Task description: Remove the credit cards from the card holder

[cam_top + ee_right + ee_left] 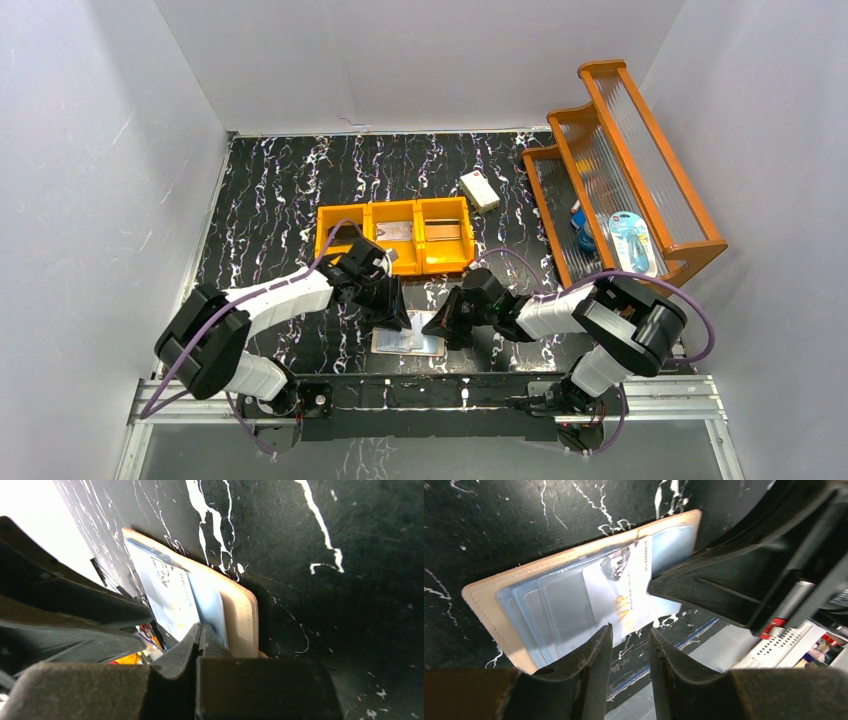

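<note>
The card holder (408,338) lies open and flat near the table's front edge, peach-pink rim (484,592) around pale blue pockets. A white credit card (624,592) with a portrait and gold lettering sticks halfway out of a pocket toward the front edge. My left gripper (630,630) hovers open at that card's free edge, nothing between its fingers. My right gripper (201,627) is shut, its tips against the holder's blue pocket panel (215,610) beside the card (170,595). In the top view both grippers (400,318) (440,328) meet over the holder and hide part of it.
An orange three-compartment bin (395,235) stands just behind the grippers, with a flat grey piece in its middle compartment and a tan-brown one in its right. A white box (480,190) lies further back. An orange slatted rack (620,170) holding packaged items fills the right side. The metal rail (430,395) borders the front.
</note>
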Controlling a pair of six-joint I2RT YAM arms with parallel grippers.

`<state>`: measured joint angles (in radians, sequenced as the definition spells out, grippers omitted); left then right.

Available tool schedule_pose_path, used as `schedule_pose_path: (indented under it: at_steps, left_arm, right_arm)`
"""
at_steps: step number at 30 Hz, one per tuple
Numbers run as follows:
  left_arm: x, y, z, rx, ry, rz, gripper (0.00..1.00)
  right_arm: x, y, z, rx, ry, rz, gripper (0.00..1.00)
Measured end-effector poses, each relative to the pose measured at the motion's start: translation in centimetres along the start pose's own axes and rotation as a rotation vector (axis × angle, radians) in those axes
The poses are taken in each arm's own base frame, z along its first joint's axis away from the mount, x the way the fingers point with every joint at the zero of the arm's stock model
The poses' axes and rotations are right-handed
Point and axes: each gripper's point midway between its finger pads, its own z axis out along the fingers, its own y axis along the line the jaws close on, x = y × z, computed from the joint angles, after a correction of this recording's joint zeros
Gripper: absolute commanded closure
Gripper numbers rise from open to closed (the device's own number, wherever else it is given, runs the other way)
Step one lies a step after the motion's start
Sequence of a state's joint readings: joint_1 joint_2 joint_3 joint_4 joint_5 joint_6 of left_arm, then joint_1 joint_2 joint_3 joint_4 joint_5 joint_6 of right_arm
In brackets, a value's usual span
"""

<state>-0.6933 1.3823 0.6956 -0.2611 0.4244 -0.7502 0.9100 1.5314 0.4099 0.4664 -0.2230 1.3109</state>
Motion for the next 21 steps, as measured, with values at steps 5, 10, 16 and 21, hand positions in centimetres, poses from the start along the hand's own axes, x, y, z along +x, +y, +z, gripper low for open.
schedule_pose_path:
  at_steps: [5, 10, 16, 21]
  left_arm:
    - [1.8, 1.5, 1.7, -0.041, 0.072, -0.02, 0.77]
    - [2.2, 1.6, 2.1, -0.033, 0.078, -0.033, 0.79]
    - [2.4, 1.4, 2.3, -0.014, 0.083, -0.032, 0.8]
    - [2.5, 1.5, 2.3, -0.014, 0.084, -0.037, 0.8]
  right_arm:
    - [0.1, 0.0, 0.1, -0.011, 0.005, 0.013, 0.93]
    - [0.2, 0.2, 0.1, -0.041, 0.017, 0.015, 0.83]
    - [0.2, 0.9, 0.4, -0.095, 0.029, 0.007, 0.75]
    - [0.0, 1.2, 0.9, -0.128, 0.034, 0.0, 0.93]
